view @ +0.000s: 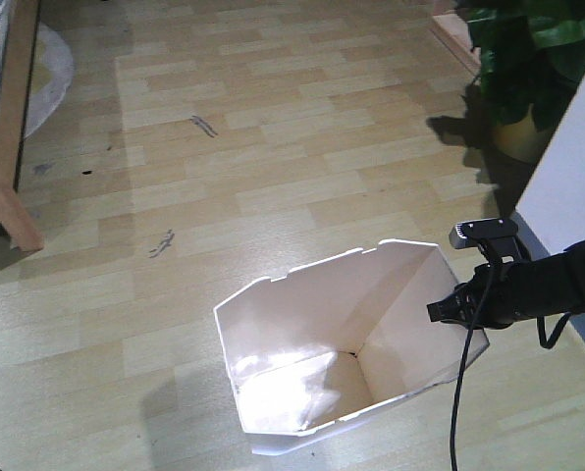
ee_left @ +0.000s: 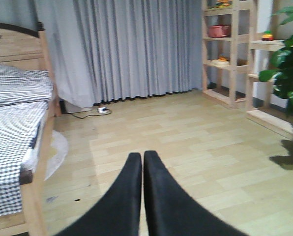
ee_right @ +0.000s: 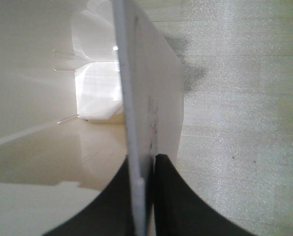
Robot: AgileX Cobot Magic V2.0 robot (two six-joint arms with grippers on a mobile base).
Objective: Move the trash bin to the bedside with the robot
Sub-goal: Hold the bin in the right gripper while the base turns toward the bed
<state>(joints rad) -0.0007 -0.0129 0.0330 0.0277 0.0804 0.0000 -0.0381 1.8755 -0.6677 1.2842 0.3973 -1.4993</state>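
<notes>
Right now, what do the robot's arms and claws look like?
The right arm is black with a fabric-like sleeve. A small grey-topped block sits above the black right claw, and a thin black cable hangs from it. The left claw shows two black fingers, broad at the base and tapering to rounded tips.

The trash bin [view: 312, 314] is cream-white; the bedding [ee_left: 11, 132], black-and-white checked.
</notes>
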